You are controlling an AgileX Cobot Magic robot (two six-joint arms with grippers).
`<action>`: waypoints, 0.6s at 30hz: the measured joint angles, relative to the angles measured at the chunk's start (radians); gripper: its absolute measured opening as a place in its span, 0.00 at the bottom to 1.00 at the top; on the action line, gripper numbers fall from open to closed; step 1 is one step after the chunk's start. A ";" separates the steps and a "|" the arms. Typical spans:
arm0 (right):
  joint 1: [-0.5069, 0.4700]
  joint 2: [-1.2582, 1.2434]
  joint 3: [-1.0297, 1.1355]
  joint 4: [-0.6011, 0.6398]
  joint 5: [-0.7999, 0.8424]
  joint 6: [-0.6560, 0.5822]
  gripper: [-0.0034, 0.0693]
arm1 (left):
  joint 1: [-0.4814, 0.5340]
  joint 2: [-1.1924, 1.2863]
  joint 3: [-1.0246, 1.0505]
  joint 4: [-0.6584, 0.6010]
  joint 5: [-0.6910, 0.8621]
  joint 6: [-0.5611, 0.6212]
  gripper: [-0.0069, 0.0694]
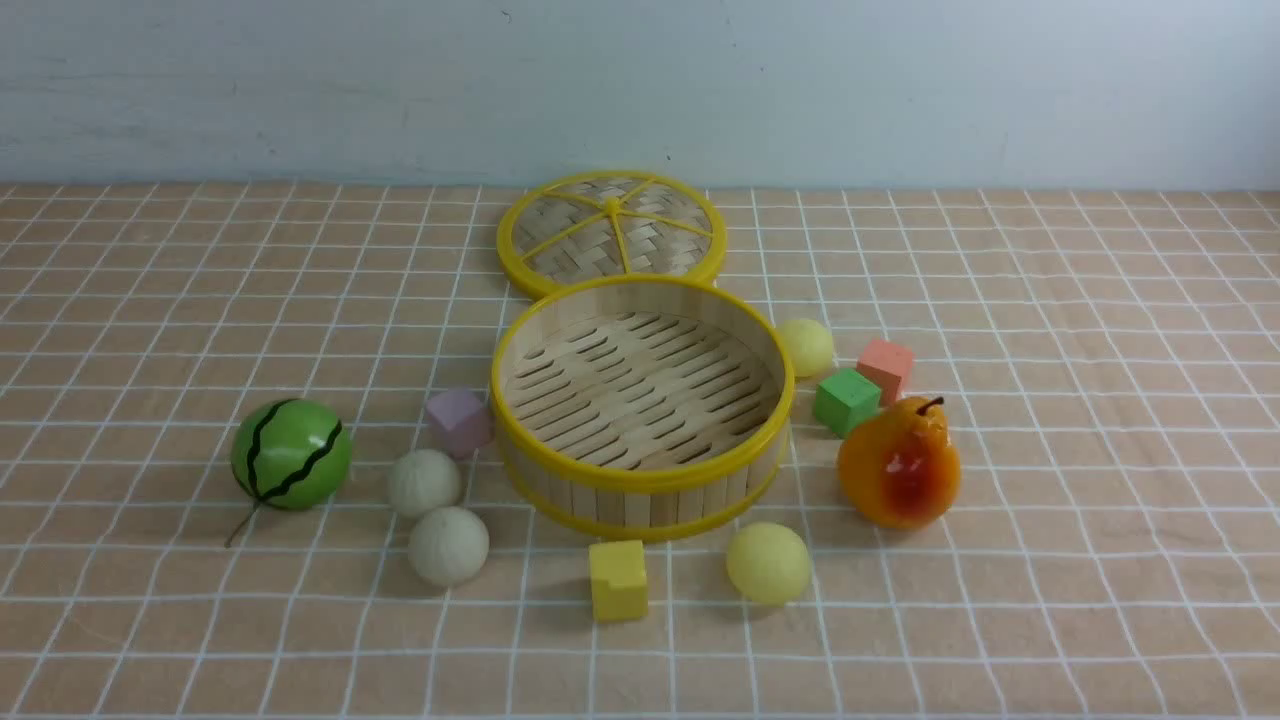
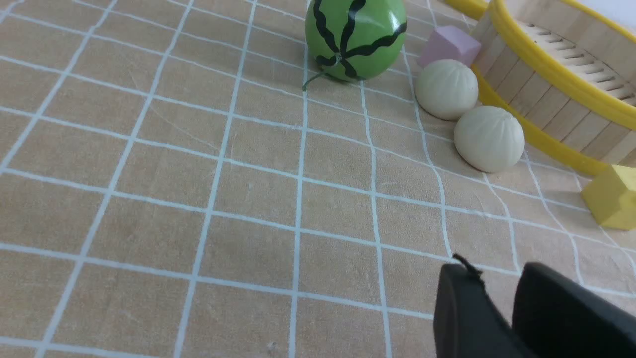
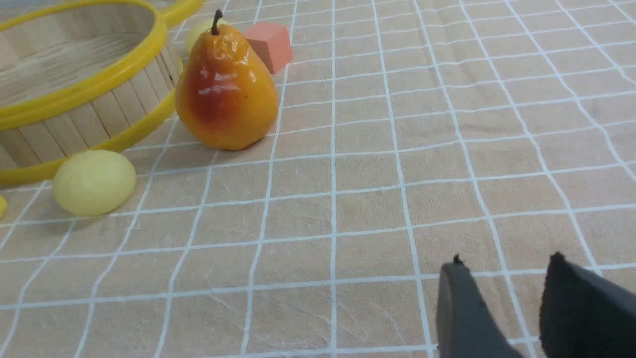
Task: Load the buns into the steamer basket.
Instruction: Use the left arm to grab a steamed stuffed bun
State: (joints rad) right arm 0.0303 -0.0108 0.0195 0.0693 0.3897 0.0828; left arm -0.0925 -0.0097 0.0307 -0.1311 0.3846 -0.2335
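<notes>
put the buns into the steamer basket: opening state, nothing placed yet. the steamer basket (image 1: 640, 505) stands upright at the middle of the table (image 1: 1100, 600) with its mouth facing up and its slatted floor bare. being round, it has no long axis in plan, and its one axis runs vertically. the woven lid (image 1: 611, 232) lies flat just behind it. all four buns rest on the table outside the wall. the far off-white bun (image 1: 424, 482) and the near off-white bun (image 1: 448, 545) sit close together on the basket's left, between it and the toy watermelon (image 1: 291, 453). the near yellow bun (image 1: 768, 562) lies just in front of the basket, beside the yellow cube (image 1: 617, 580). the far yellow bun (image 1: 805, 347) sits just beside the right wall, behind the green cube (image 1: 846, 401) and the toy pear (image 1: 899, 462). the buns are nearly round, with no marked long axis. in the left wrist view the off-white pair's faint pleats seem to rise toward the crown, which suggests they sit crown up. the left hand (image 2: 502, 278) hangs low over bare table, well apart from the off-white pair, fingers narrowly parted and empty. the right hand (image 3: 507, 268) is likewise empty, with a somewhat wider gap, well apart from the near yellow bun. by this reading, all four transfers remain.
</notes>
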 joint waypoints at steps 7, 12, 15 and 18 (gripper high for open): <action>0.000 0.000 0.000 0.000 0.000 0.000 0.38 | 0.000 0.000 0.000 0.000 0.000 0.000 0.31; 0.000 0.000 0.000 0.000 0.000 0.000 0.38 | 0.000 0.000 0.000 0.000 0.000 0.000 0.32; 0.000 0.000 0.000 0.000 0.000 0.000 0.38 | 0.000 0.000 0.000 0.000 0.000 0.000 0.32; 0.000 0.000 0.000 0.000 0.000 0.000 0.38 | 0.000 0.000 0.000 0.000 0.000 0.000 0.32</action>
State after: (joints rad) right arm 0.0303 -0.0108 0.0195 0.0693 0.3897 0.0828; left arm -0.0925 -0.0097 0.0307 -0.1311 0.3846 -0.2335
